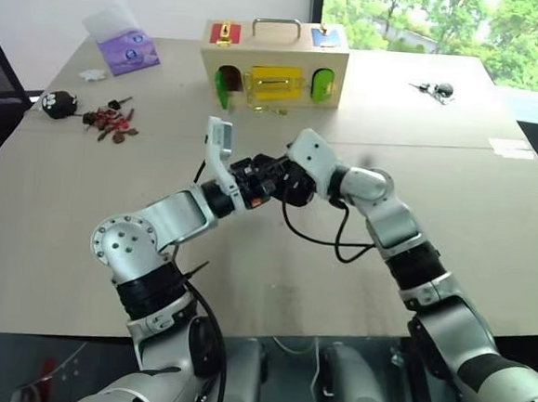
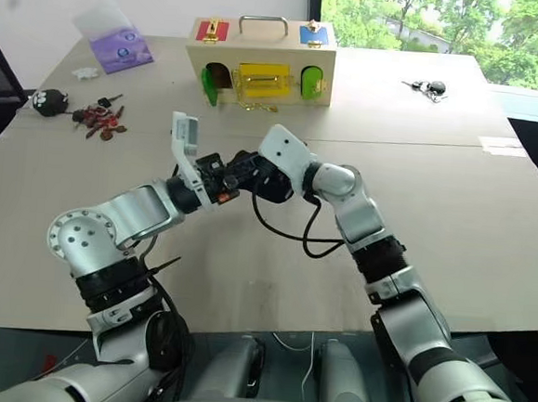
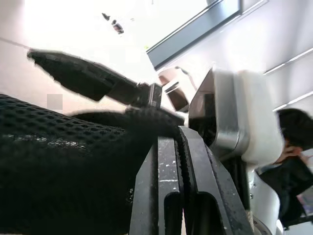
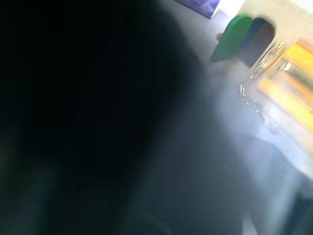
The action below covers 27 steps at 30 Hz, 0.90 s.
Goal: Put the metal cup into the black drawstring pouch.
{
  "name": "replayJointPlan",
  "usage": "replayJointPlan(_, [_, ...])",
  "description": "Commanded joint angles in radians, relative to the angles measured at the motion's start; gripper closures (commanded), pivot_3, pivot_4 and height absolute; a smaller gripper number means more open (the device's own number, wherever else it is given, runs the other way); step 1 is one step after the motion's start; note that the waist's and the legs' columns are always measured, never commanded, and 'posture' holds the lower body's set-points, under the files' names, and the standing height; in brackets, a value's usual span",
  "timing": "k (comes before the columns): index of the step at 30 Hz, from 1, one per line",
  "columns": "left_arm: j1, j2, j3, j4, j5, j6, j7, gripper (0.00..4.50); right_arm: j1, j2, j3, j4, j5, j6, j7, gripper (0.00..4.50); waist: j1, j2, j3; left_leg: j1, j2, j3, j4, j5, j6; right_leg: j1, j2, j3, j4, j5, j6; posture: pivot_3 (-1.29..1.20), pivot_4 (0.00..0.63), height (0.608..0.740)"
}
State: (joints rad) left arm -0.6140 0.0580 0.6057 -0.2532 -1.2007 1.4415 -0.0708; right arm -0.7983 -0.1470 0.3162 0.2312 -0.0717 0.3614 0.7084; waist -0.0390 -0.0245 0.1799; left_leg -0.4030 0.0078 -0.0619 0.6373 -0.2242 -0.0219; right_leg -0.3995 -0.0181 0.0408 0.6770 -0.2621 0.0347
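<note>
Robot's got the soft black mesh drawstring pouch [image 3: 58, 161] up over the table, left gripper [image 3: 180, 147] pinched tight on its fabric; right gripper [image 1: 273, 178] sits against it, apart or together, can't tell; small shiny metal cup's hidden, probably inside already; next job looks like backing the right gripper off without shaking the pouch.

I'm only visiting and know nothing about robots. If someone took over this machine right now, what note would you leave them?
Left gripper: jaws shut on the black pouch, held up above the table.
Right gripper: close against the pouch, meeting the left one; its state is unclear.
Metal cup: I cannot make it out, so cannot tell whether it is in the pouch.
Done: pouch is lifted.
Left: check the cup is inside.
</note>
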Motion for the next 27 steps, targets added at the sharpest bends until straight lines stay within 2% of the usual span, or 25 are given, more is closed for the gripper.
replayJointPlan(1, [-0.001, 0.052, -0.012, 0.017, -0.069, -0.044, -0.02, 4.5, 0.003, -0.045, -0.05, -0.191, 0.07, 0.128, 0.053, 0.1, 0.001, 0.0, 0.0, 0.0, 0.0, 0.0, 0.0, 0.0, 0.0, 0.0, 0.0, 0.0, 0.0, 0.0, 0.0, 0.0, 0.15, 0.74])
replayJointPlan(7, [0.026, 0.162, -0.074, 0.063, -0.053, -0.121, -0.108, 4.5, 0.038, -0.126, -0.087, -0.44, 0.156, 0.349, 0.076, 0.04, 0.002, 0.0, 0.0, 0.0, 0.0, 0.0, 0.0, 0.0, 0.0, -0.001, 0.0, 0.0, 0.0, 0.0, 0.0, 0.0, 0.15, 0.74])
replayJointPlan(11, [0.035, 0.234, -0.114, 0.102, -0.031, -0.158, -0.168, 4.5, 0.057, -0.153, -0.125, -0.525, 0.2, 0.442, 0.043, 0.04, 0.003, 0.0, 0.0, 0.0, -0.001, 0.0, 0.0, 0.0, 0.0, -0.001, 0.0, 0.0, 0.0, 0.0, 0.0, 0.0, 0.15, 0.74])
replayJointPlan(13, [0.045, 0.284, -0.154, 0.101, 0.001, -0.18, -0.227, 4.5, 0.065, -0.147, -0.161, -0.534, 0.199, 0.483, -0.016, 0.04, 0.002, 0.0, 0.0, 0.0, -0.001, 0.0, 0.0, 0.0, 0.0, -0.001, 0.0, 0.0, 0.0, 0.0, 0.0, 0.0, 0.15, 0.74])
replayJointPlan(16, [0.052, 0.324, -0.173, 0.11, 0.003, -0.201, -0.273, 4.5, 0.103, -0.165, -0.168, -0.544, 0.219, 0.478, -0.027, 0.04, 0.002, 0.0, 0.0, 0.0, -0.001, 0.0, -0.001, 0.0, 0.0, -0.001, 0.0, 0.0, 0.0, 0.0, 0.0, 0.0, 0.15, 0.74])
replayJointPlan(21, [0.063, 0.378, -0.191, 0.118, 0.016, -0.223, -0.32, 4.5, 0.174, -0.211, -0.099, -0.474, 0.17, 0.368, -0.037, 0.04, 0.0, 0.0, 0.0, -0.001, -0.001, 0.001, -0.001, 0.0, 0.001, -0.002, 0.0, 0.0, -0.001, 0.0, 0.0, 0.0, 0.15, 0.74])
replayJointPlan(27, [0.086, 0.401, -0.204, 0.075, -0.003, -0.232, -0.315, 4.5, 0.196, -0.128, -0.068, -0.284, 0.147, 0.252, -0.102, 0.04, -0.003, 0.0, 0.0, -0.001, 0.0, 0.002, -0.001, 0.0, 0.001, -0.002, 0.001, 0.001, 0.0, 0.0, 0.0, 0.0, 0.15, 0.74])
